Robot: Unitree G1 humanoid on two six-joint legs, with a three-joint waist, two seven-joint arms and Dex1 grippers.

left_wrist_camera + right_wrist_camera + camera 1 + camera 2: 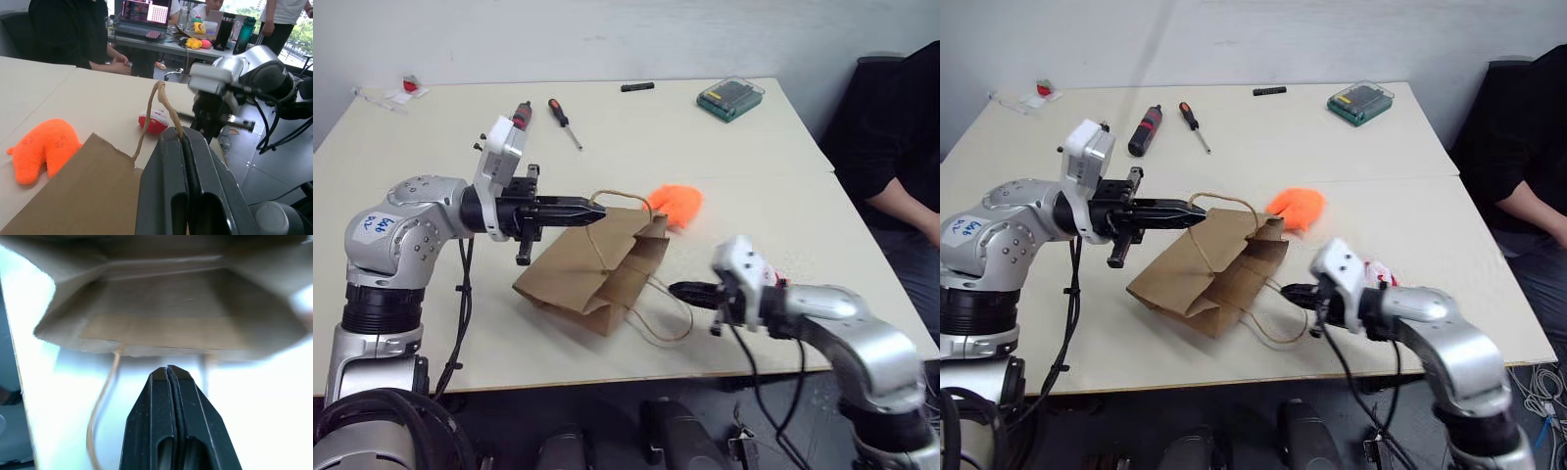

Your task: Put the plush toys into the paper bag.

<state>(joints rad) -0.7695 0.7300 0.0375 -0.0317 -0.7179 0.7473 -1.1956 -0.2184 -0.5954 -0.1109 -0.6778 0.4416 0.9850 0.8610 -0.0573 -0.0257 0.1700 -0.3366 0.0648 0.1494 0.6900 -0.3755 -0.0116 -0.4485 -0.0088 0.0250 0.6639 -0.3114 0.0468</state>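
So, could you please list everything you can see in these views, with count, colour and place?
paper bag: one, brown, table centre, lying down, one cord handle lifted.
orange plush toy: one, on table beyond the bag.
red-and-white plush toy: one, on table near right arm.
screwdrivers: two, red-and-black, far side of the table.
green case: one, far right of table.
black bar: one, far edge.
table: one, beige.
seated person: one, dark clothes, right of table.
left gripper: shut on bag's handle.
right gripper: shut, holding nothing, before the bag's mouth.
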